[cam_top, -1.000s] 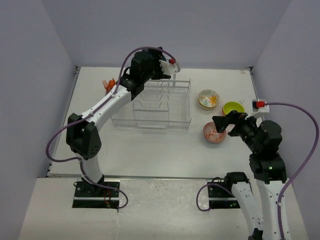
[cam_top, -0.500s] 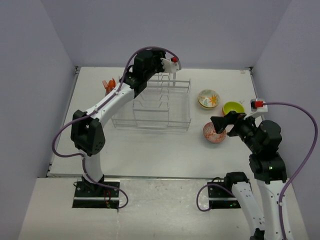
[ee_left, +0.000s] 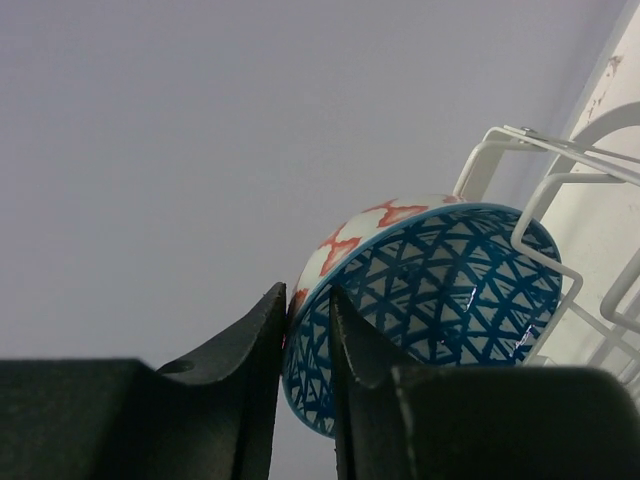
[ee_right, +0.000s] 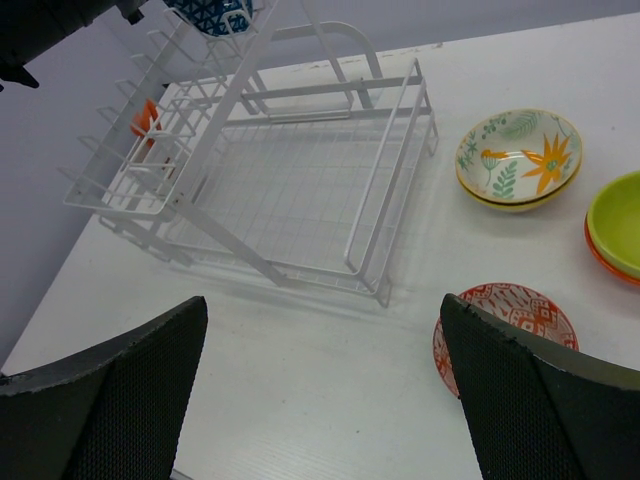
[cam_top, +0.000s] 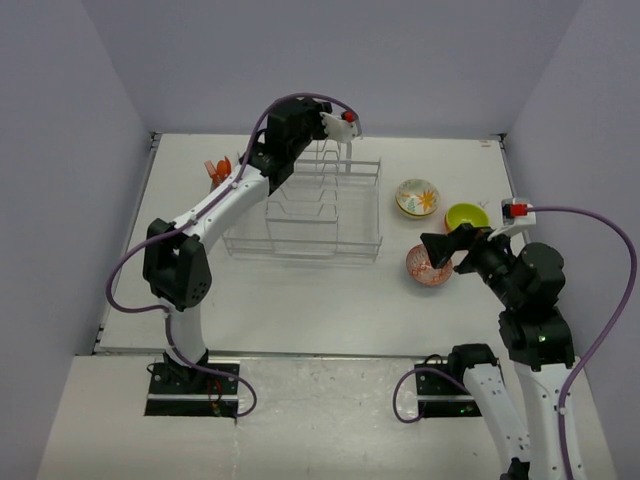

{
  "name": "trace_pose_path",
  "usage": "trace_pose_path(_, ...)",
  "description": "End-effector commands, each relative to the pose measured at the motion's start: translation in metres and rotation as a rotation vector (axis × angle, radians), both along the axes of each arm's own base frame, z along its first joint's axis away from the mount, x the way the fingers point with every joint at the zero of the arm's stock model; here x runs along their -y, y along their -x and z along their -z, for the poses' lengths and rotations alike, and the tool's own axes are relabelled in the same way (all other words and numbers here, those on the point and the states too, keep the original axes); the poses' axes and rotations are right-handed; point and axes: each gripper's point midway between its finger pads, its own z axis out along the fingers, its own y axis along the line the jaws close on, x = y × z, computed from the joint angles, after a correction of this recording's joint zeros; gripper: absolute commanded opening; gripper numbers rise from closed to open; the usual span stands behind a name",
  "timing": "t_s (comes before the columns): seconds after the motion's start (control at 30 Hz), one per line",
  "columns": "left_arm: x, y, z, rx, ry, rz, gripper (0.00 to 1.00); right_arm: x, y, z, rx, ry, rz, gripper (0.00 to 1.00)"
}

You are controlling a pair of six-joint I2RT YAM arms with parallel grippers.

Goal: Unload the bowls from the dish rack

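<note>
Gripping rim of blue bowl point(ee_left: 430, 290) with left fingers point(ee_left: 262, 340) at top wires of dish rack point(cam_top: 300, 245), upper centre of top view | raised slightly versus a second ago, lift-out judged not yet begun | holding right fingers point(ee_right: 130, 370) wide apart, empty

This is looking like a robotics lab cell, not a home kitchen; bare lavender-grey walls point(cam_top: 330, 60) are boxing in a plain white surface point(cam_top: 300, 300) on three sides; the left arm point(cam_top: 215, 208) and the right arm point(cam_top: 530, 290), both white and black, are standing on black base plates point(cam_top: 190, 385) at the near edge; purple cables point(cam_top: 300, 97) are looping loose from them; a white wire dish rack point(cam_top: 300, 252) and a few bowls point(cam_top: 417, 197) are sitting there as household things.
</note>
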Motion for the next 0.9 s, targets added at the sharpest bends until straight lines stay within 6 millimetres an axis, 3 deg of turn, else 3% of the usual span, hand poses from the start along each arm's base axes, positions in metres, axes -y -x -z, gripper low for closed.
trace_pose_path(0.0, -0.005, -0.006, -0.018, 0.050, 0.006, -0.020, 0.24, -0.005, 0.001, -0.014, 0.067, 0.008, -0.038, 0.99)
trace_pose_path(0.3, -0.005, -0.006, -0.014, 0.054, -0.014, -0.016, 0.08, -0.005, 0.003, -0.015, 0.079, 0.011, -0.034, 0.99)
trace_pose_path(0.37, -0.005, -0.006, -0.016, 0.061, -0.012, -0.019, 0.00, -0.004, 0.003, -0.016, 0.084, 0.012, -0.032, 0.99)
trace_pose_path(0.67, -0.007, -0.002, -0.031, 0.089, 0.022, -0.032, 0.00, -0.005, 0.003, -0.017, 0.089, 0.010, -0.034, 0.99)
trace_pose_path(0.8, -0.008, 0.007, -0.047, 0.147, 0.026, -0.048, 0.00, -0.004, 0.003, -0.017, 0.090, 0.011, -0.031, 0.99)
trace_pose_path(0.83, -0.008, 0.009, -0.060, 0.201, 0.051, -0.056, 0.00, -0.004, 0.003, -0.017, 0.090, 0.011, -0.031, 0.99)
trace_pose_path(0.87, -0.011, 0.010, -0.056, 0.214, 0.047, -0.077, 0.00, -0.005, 0.004, -0.017, 0.091, 0.010, -0.034, 0.99)
